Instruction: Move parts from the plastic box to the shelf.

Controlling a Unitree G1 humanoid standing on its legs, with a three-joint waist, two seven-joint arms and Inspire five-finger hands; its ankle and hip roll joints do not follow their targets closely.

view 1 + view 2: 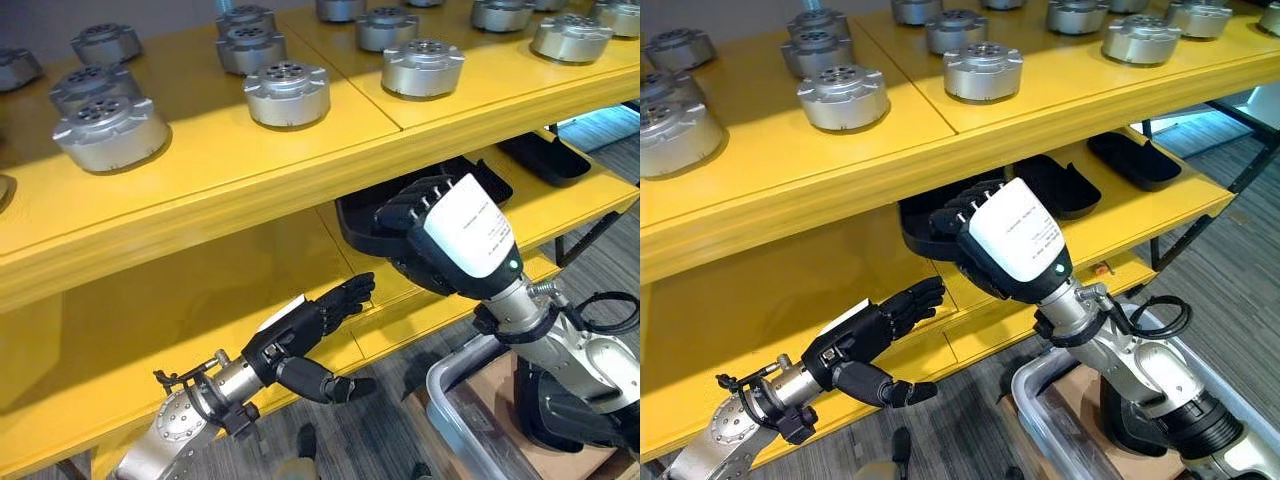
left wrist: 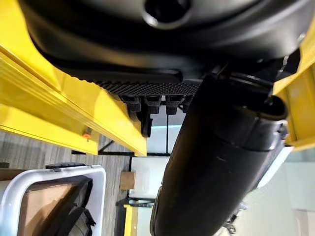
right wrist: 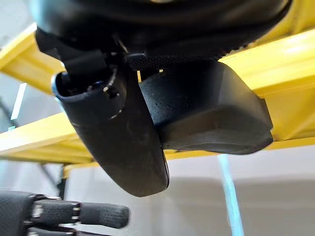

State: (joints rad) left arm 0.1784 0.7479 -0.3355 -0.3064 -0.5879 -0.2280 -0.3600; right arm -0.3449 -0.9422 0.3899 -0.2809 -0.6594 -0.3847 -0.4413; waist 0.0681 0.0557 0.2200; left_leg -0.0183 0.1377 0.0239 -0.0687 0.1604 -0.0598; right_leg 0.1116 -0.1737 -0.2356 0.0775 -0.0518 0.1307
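1. The upper level of the yellow shelf (image 1: 330, 150) carries many silver round metal parts (image 1: 287, 94), standing flat and spaced apart in rows. Judgement: much of the transfer looks done.
2. The lower shelf level (image 1: 760, 300) holds black trays: one (image 1: 930, 225) just beside the right hand, and another (image 1: 1132, 160) further toward the robot's right.
3. Right hand (image 1: 1005, 245): raised in front of the lower shelf opening, its back with the white cover toward the head camera, fingers closed on a black tray. The right wrist view shows its thumb and a dark moulded shape close against the palm. The fingers grasp the tray.
4. Left hand (image 1: 300, 335): low, in front of the lower shelf edge, fingers extended and relaxed, thumb spread apart, holding nothing. No part in its palm.
5. The plastic box (image 1: 470, 420) sits on the floor at lower right, under the right arm; its light rim shows, with a brown patch inside it. Whether parts remain in it cannot be told.
6. Judgement on progress: a black tray is in transit in the right hand now. Remaining work depends on the box contents, which are hidden.
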